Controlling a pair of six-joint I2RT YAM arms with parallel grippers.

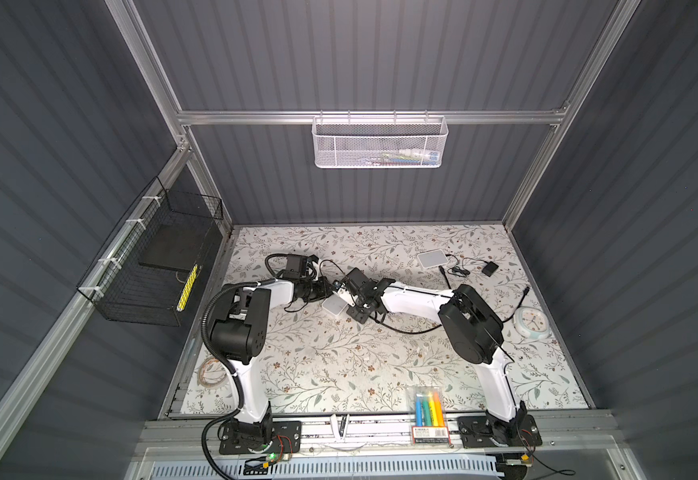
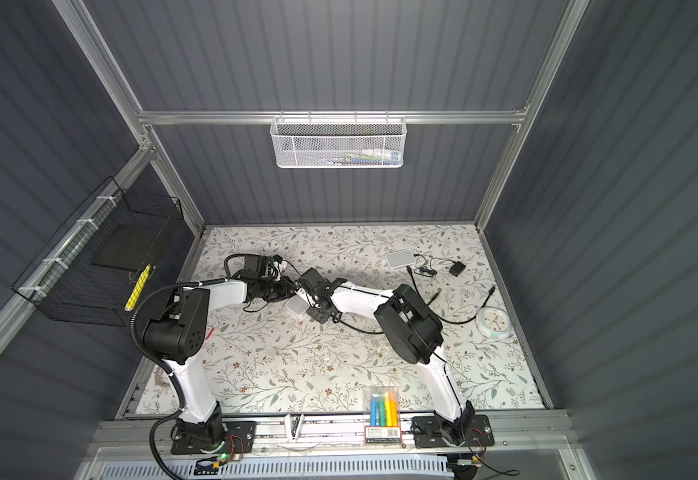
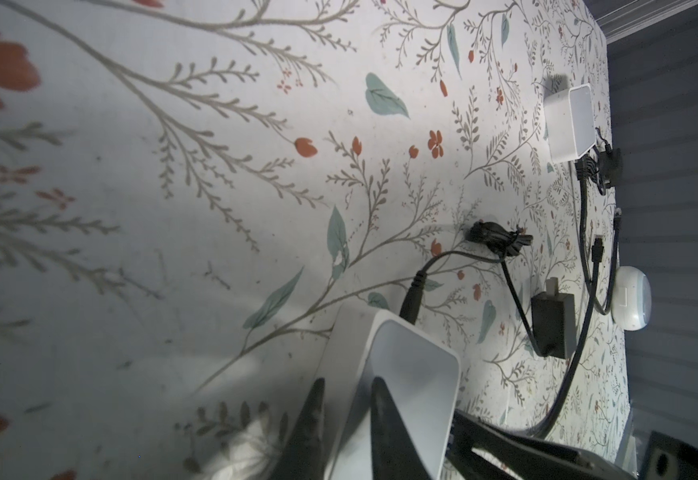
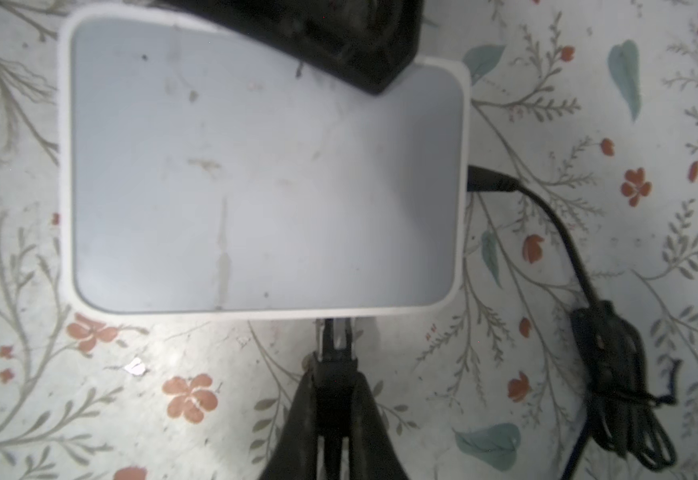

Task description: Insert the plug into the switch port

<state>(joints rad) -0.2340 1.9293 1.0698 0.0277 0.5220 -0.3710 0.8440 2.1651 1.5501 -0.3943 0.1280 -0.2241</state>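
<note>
The white mesh basket [image 1: 378, 163] holds small items too blurred to name, while mid-table the left gripper [image 3: 347, 380] clamps an edge of the white switch [image 4: 264, 166] and the right gripper [image 4: 334, 362] pinches the plug [image 4: 334, 336], its tip hidden at the switch's side.

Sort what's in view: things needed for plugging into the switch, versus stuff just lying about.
Job: white rectangular switch box, gripped by the left gripper; clear cable plug at its edge, held by the right gripper.

Lying about: second white box; black power adapter; round white clock; pack of coloured markers.
</note>
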